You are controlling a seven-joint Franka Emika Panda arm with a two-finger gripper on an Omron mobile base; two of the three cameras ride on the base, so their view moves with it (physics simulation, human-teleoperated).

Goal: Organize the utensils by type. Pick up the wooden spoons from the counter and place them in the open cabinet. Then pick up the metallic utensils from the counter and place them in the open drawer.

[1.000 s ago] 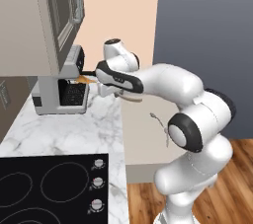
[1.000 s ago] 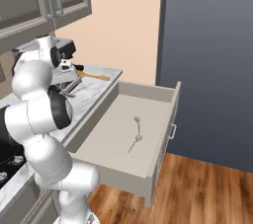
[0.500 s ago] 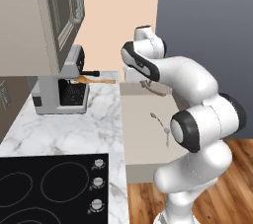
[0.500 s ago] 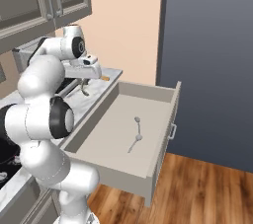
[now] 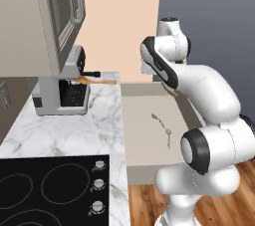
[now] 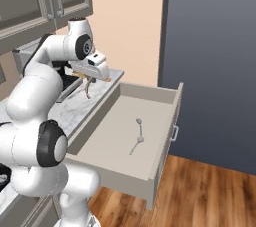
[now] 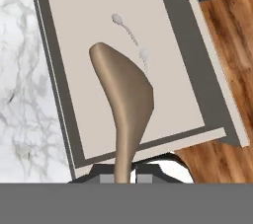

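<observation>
My gripper [image 6: 94,77] is shut on a wooden utensil [image 6: 88,89], a thin spoon hanging down over the counter's [image 6: 75,106] edge beside the open drawer [image 6: 165,96]. From the hand camera, that spoon [image 7: 126,94] rises between the fingertips of the gripper [image 7: 126,177], bowl end up, above the drawer's pale floor [image 7: 74,25]. Two small metal spoons [image 7: 129,35] [image 6: 138,136] lie inside the drawer. A wooden spoon [image 5: 97,80] rests on the counter [image 5: 84,125] by the coffee machine. The open cabinet [image 5: 30,21] hangs above.
The coffee machine [image 5: 62,90] stands at the back of the counter under the cabinet door [image 5: 69,6]. A black cooktop [image 5: 45,190] fills the near counter. A dark tall panel [image 6: 210,61] stands behind the drawer, above a wood floor [image 6: 200,191].
The arm has swung right, away from the coffee machine and over toward the open drawer, carrying the wooden spoon. The gripper stays shut.
</observation>
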